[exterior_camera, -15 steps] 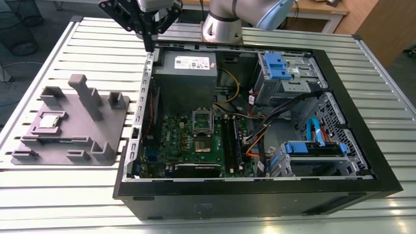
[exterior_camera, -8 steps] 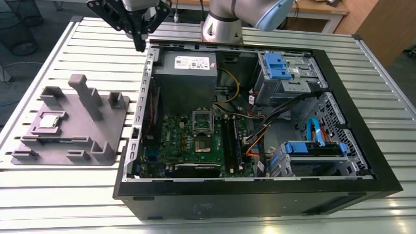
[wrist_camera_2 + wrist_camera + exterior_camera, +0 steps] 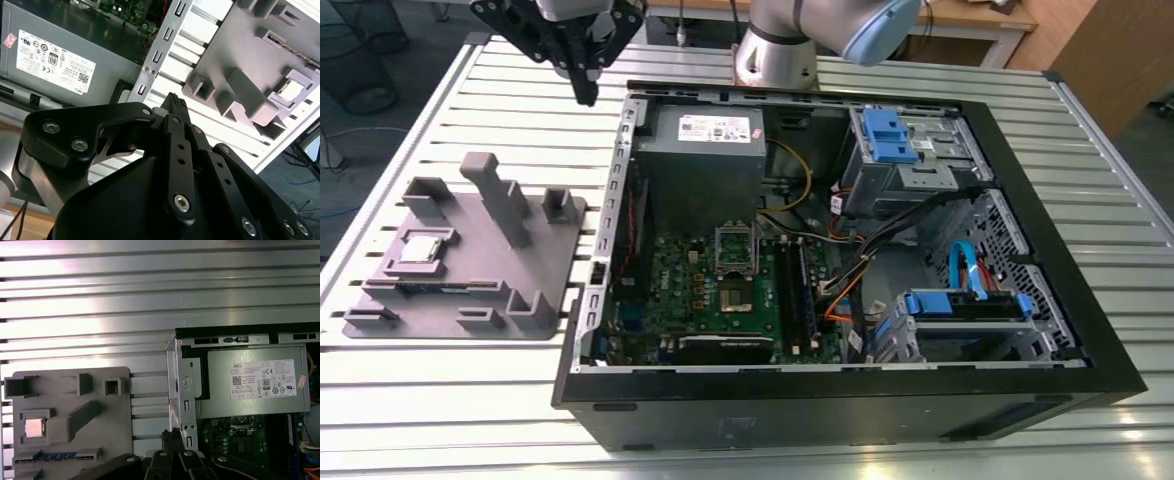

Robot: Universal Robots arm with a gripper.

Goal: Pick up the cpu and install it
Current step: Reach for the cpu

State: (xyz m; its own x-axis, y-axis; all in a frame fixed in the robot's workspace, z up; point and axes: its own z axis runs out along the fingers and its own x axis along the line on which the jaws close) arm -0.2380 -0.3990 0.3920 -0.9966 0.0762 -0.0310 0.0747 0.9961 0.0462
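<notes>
The cpu (image 3: 424,247) is a small square chip with a pale metal lid, lying flat in a recess of the grey holder block (image 3: 520,290) at the exterior view's left. Both wrist views show the cpu (image 3: 291,90) (image 3: 34,427) in that recess. My gripper (image 3: 587,92) hangs high over the slatted table beside the case's far left corner, well apart from the cpu. Its black fingers meet at the tip (image 3: 175,102) with nothing between them. The open socket (image 3: 738,298) sits on the green board inside the case.
The open black computer case (image 3: 1067,300) fills the exterior view's middle and right, with a grey power supply (image 3: 700,140), blue drive brackets (image 3: 881,135) and cables. A long narrow memory stick (image 3: 447,290) rests in the holder's near slot. Grey posts (image 3: 500,195) rise from the holder.
</notes>
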